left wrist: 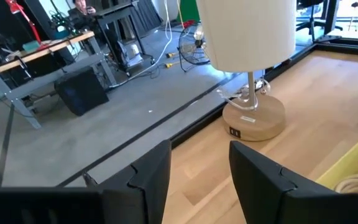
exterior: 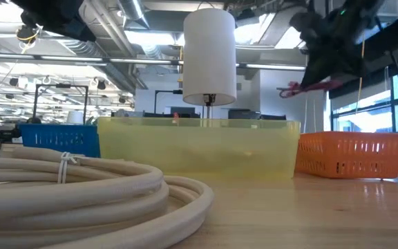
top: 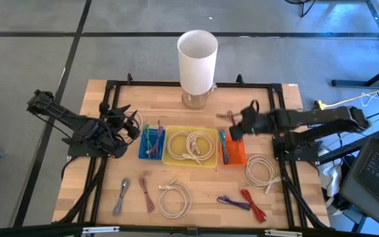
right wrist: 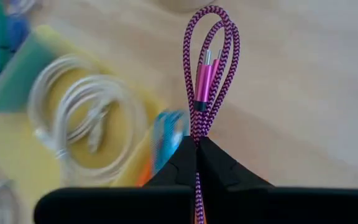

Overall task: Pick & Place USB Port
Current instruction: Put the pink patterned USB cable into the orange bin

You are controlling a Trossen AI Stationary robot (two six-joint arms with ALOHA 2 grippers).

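My right gripper (right wrist: 197, 142) is shut on a magenta braided USB cable (right wrist: 211, 56) folded into a loop, with its metal plugs (right wrist: 205, 78) lying inside the loop. In the high view the right gripper (top: 233, 126) hangs above the table's far side, over the far end of the orange bin (top: 237, 158); the cable (top: 224, 117) sticks out past it. In the low view the cable (exterior: 308, 86) is well above the bins. My left gripper (left wrist: 197, 171) stands open and empty beside the blue bin (top: 143, 153). My right gripper pinches the folded cable's strands (right wrist: 196, 127) between its two fingertips, several strands together. The fingers slant down from the table's right side and lie along the cable. The looped end juts past the fingertips, lifted clear of the table and bins.
A white lamp (top: 197, 56) on a wooden foot stands at the far middle. White coils lie in the yellow bin, and coloured cables in the blue and orange ones. Loose on the near table are white coils (top: 260, 172) (top: 175, 199), grey (top: 122, 196), maroon, purple and red (top: 254, 204) cables.
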